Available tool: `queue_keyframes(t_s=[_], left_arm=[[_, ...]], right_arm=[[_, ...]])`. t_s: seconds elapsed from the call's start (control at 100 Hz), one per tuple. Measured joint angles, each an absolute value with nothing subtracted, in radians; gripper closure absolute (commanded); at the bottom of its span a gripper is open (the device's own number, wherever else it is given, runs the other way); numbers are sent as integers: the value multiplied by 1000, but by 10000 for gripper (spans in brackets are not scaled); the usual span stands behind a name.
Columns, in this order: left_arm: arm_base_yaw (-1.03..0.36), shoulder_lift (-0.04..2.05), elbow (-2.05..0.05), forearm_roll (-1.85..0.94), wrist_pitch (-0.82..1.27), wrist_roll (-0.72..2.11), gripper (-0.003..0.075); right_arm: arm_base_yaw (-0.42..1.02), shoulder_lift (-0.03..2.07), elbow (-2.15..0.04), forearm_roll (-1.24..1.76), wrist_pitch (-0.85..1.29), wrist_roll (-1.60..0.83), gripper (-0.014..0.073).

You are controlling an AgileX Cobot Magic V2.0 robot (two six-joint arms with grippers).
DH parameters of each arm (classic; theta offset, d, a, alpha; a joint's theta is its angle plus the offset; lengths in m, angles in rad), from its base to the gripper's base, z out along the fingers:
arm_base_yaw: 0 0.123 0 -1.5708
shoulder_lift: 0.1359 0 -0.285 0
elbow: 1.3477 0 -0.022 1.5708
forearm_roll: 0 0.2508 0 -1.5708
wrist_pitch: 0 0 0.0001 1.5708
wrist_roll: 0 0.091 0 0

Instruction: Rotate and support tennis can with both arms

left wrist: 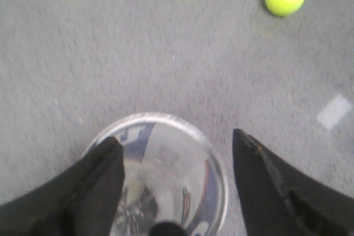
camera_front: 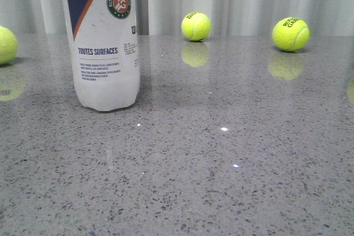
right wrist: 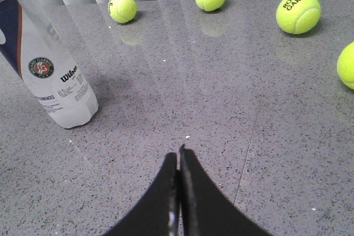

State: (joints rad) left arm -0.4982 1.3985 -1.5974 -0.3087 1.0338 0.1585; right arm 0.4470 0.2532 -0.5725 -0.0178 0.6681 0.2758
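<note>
On the speckled grey table (camera_front: pixel 232 181), a tennis ball (camera_front: pixel 5 44) sits at the far left, at nine o'clock from the tennis can (camera_front: pixel 105 48). The can stands upright on the table's left side. The left gripper (left wrist: pixel 176 153) hovers directly above the can's open top, its fingers (left wrist: pixel 99 181) spread wide and apart from the rim. At two o'clock from the can lie two more balls (camera_front: pixel 196 26) (camera_front: pixel 291 33). The right gripper (right wrist: pixel 178 161), fingers pressed together and holding nothing, hangs over bare table well apart from the can.
</note>
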Motion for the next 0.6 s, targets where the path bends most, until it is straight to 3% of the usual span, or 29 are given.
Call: queue_keyframes(t_s=[0.3, 0.6], left_arm=[[-500, 1168, -1379, -318, 725, 193, 743], [-500, 900, -1013, -323, 475, 200, 741]], right_arm=[[447, 253, -573, -18, 668, 276, 659], [447, 253, -573, -18, 668, 276, 659]])
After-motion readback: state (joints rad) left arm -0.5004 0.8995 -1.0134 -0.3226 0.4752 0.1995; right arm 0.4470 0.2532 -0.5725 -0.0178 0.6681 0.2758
